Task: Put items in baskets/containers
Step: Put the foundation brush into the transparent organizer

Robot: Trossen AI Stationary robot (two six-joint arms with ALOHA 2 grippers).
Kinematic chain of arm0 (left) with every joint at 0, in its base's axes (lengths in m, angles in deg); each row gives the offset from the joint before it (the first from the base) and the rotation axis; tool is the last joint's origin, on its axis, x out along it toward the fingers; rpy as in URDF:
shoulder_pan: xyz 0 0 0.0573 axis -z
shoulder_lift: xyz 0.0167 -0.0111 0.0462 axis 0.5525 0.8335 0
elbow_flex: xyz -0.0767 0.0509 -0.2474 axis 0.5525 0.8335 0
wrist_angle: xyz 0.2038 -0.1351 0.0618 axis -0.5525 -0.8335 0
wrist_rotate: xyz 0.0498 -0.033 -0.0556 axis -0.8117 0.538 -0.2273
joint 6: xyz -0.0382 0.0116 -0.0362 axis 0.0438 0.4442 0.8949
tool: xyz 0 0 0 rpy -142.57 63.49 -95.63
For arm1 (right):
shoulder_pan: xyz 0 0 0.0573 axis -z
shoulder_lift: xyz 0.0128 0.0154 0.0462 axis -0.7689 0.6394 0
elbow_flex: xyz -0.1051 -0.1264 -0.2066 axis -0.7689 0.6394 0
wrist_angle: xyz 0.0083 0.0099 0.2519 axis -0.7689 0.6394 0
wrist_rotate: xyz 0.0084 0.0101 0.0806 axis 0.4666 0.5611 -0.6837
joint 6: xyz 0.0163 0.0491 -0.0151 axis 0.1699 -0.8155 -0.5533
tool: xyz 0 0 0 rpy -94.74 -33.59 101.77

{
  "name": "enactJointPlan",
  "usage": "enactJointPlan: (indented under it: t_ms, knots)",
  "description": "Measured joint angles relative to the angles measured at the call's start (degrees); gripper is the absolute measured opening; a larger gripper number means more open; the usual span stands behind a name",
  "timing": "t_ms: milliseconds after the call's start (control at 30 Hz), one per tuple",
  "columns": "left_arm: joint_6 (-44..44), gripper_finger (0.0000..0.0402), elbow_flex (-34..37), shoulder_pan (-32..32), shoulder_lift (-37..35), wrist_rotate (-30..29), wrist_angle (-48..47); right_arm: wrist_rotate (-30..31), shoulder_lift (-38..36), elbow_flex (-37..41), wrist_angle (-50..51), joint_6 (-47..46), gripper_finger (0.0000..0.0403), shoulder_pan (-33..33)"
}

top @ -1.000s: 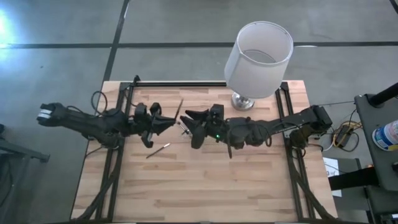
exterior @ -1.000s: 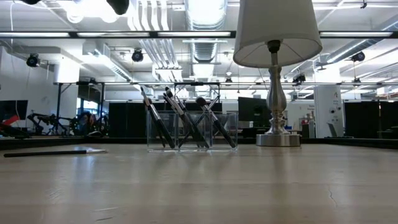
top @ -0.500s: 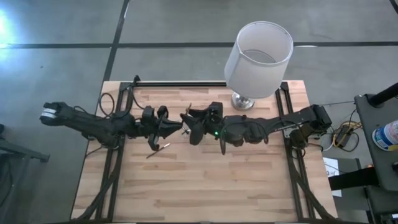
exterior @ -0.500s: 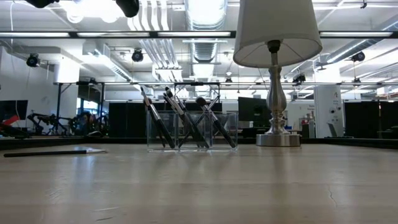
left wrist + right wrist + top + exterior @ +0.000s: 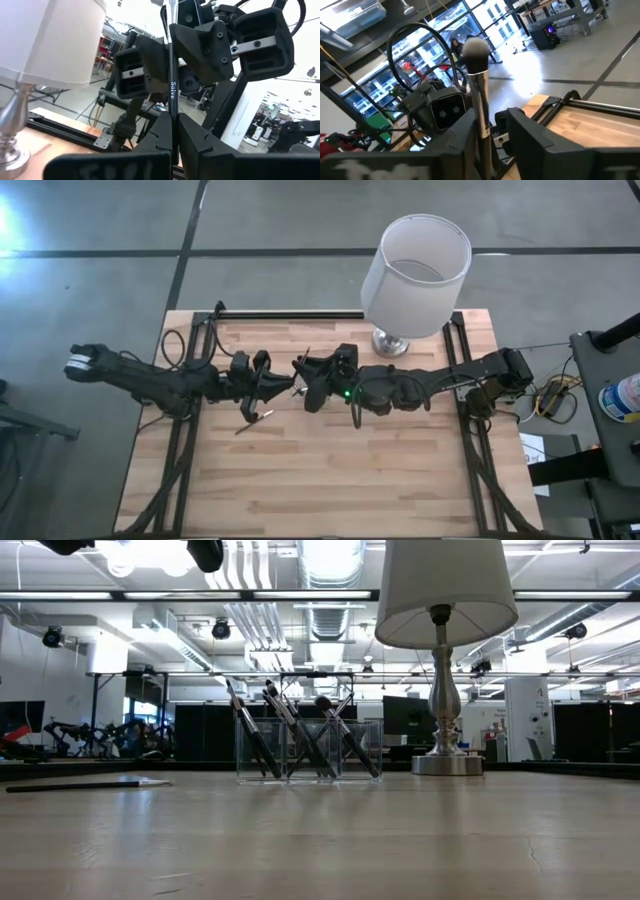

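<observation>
Left pincer point(image 5: 283, 387) clamped, meeting the right pincer point(image 5: 300, 373) mid-table.

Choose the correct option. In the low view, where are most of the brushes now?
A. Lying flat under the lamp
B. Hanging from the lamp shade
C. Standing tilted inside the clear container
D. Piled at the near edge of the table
C: in the low view several brushes lean at an angle inside the clear container, which stands apart from the lamp; only one brush lies flat on the table, far to the side.

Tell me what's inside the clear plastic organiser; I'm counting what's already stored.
The clear plastic organiser holds several dark-handled makeup brushes leaning at angles. An exact count isn't possible, as they overlap. From above, both arms cover the organiser.
</observation>
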Motion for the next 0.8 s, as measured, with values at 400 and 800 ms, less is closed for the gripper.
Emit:
enactJointPlan:
  t_ms: [400,800]
  knots:
    - [-1.37,0.0095,0.03,-0.04,-0.02,-4.82,-4.90,2.49,-0.07,-0.11,3.03,1.02,0.0020,0.46]
    - [7.44,0.0162,0.90,0.39,-4.93,-10.81,-48.27,7.04,2.00,0.37,31.17,-7.39,0.0019,3.11]
